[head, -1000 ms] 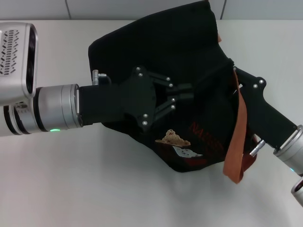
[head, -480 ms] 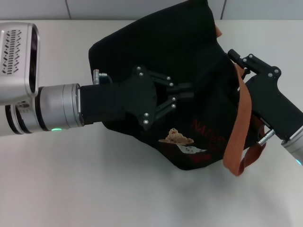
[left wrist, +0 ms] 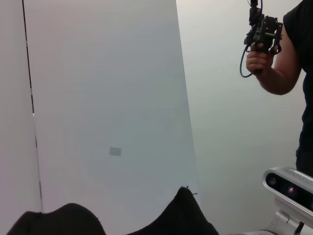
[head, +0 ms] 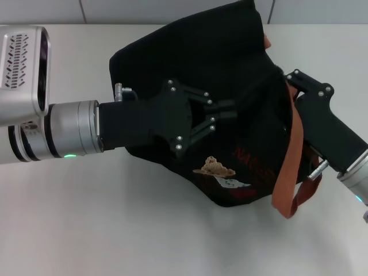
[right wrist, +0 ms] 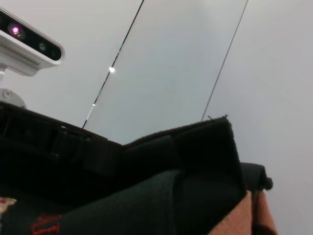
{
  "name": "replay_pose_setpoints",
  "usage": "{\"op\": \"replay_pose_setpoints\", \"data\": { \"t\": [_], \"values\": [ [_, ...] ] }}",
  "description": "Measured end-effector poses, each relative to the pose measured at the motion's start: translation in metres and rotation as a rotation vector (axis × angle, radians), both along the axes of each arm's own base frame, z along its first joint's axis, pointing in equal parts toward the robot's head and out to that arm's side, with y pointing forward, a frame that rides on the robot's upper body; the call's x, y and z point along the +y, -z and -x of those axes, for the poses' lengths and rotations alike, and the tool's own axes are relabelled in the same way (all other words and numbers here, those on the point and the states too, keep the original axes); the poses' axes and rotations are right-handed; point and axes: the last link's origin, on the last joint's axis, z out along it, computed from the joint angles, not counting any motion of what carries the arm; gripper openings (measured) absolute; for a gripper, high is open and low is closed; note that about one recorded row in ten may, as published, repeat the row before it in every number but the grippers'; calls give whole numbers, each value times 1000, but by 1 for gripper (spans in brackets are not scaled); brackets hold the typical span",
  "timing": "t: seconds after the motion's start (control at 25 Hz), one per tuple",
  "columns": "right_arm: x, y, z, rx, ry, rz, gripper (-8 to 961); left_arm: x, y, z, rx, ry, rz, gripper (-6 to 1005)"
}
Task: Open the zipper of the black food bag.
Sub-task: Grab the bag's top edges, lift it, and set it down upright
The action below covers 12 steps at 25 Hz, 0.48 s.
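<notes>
The black food bag stood propped up on the pale table, soft fabric crumpled, bear print facing up. The left gripper pressed in from the left, its fingers pinched together on the dark cloth, likely pinning the bag steady. The right gripper sat against the bag's right edge by the orange-brown strap; its grip was hidden. The zipper couldn't be made out against the black.
</notes>
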Motion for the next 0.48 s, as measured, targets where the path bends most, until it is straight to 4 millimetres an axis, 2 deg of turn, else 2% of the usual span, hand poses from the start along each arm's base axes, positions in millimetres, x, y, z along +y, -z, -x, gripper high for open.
{"op": "replay_pose_setpoints", "data": {
  "t": [0.48],
  "values": [
    [-11,8,0,-57,-51,22,454,1,0,0,1,-6,-6,86]
  ]
}}
